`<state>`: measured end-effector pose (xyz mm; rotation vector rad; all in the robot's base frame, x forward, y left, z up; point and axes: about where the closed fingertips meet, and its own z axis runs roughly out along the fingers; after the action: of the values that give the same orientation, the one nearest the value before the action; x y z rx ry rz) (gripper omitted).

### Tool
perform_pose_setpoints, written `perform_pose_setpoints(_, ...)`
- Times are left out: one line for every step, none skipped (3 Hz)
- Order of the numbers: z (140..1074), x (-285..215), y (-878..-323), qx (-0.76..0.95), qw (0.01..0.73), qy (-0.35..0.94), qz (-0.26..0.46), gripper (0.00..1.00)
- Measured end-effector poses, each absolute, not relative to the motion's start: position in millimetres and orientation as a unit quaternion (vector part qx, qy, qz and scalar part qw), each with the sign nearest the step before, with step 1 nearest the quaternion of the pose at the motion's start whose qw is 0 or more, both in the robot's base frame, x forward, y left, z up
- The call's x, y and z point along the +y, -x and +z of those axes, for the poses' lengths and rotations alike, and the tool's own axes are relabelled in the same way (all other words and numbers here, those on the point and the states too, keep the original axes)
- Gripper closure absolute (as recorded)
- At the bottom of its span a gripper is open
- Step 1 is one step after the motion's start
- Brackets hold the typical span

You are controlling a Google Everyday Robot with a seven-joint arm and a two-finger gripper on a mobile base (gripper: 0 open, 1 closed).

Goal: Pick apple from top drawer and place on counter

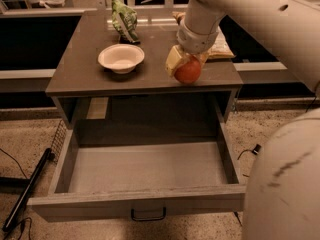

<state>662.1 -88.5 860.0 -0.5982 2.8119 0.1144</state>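
The red-orange apple [188,70] is held in my gripper [183,66], over the front right part of the dark counter [155,76], at or just above its surface. The gripper's pale fingers [173,61] are shut on the apple from above, with my white arm reaching in from the upper right. The top drawer [137,171] stands pulled out below, its grey floor bare, with a dark handle [148,215] on its front.
A white bowl [121,58] sits on the counter's left middle. A green bag [124,19] lies at the back, and a flat packet [220,46] at the right behind the arm. A dark rod [27,189] lies on the speckled floor at left; cables lie at right.
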Motion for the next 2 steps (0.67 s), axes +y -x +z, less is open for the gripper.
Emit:
perform_pose_setpoints(879, -77, -682, 0.964, 0.149, 0.217, 0.05, 1.0)
perform_pose_setpoints(873, -54, -697, 0.959, 0.148, 0.231, 0.065, 1.0)
